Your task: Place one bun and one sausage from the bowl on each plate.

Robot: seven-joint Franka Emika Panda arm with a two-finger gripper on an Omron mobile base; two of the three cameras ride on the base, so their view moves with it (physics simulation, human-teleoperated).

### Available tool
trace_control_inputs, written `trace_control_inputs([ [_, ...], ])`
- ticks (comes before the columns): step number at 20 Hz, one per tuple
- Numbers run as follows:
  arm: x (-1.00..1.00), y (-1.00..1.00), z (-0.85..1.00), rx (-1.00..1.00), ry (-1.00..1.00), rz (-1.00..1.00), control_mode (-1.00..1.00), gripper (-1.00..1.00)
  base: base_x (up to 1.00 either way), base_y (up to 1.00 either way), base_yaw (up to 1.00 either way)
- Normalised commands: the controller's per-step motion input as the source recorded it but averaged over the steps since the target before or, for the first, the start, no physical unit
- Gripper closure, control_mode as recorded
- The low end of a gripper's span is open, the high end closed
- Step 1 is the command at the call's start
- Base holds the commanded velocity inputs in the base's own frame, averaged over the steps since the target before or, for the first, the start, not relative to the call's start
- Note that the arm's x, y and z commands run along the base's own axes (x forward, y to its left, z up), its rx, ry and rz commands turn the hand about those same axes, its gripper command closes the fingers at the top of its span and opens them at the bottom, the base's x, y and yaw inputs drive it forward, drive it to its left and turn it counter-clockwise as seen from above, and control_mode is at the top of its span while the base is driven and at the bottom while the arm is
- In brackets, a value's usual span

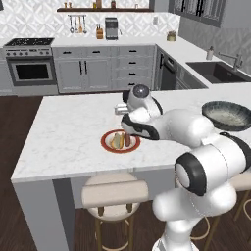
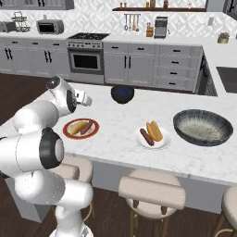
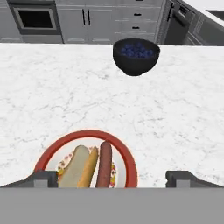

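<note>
Gripper (image 3: 111, 177) jaws spread wide, empty, above red-rimmed round plate (image 3: 127, 157) bearing tan bun (image 3: 78, 168) beside brown sausage (image 3: 104, 164). White round plate (image 2: 163, 141) likewise filled. Wide dark grey bowl (image 2: 202, 127) emptied; task apparently complete.

A red-orange-rimmed plate (image 3: 127, 159) with a cream, speckled centre carries a tan bun (image 3: 80, 167) and a reddish-brown sausage (image 3: 104, 164) on a white marble counter (image 3: 52, 96) veined in grey. A plain white plate (image 2: 165, 141) bears another tan bun (image 2: 155, 130) and brown sausage (image 2: 146, 137); the wide bowl (image 2: 202, 127) is dark grey outside, pale speckled grey inside.
</note>
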Motion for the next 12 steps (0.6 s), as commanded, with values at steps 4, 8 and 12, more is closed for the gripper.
trace_control_inputs([
  [4, -0.64, 0.15, 0.39, -0.05, -0.48, 0.01, -1.0, -1.0, 0.0, 0.0, 0.0],
  [8, -1.0, 0.27, 0.82, -0.12, -0.89, 0.0, -1.0, -1.0, 0.0, 0.0, 0.0],
  [12, -1.0, 0.25, 0.74, -0.12, -0.85, 0.0, -1.0, -1.0, 0.0, 0.0, 0.0],
])
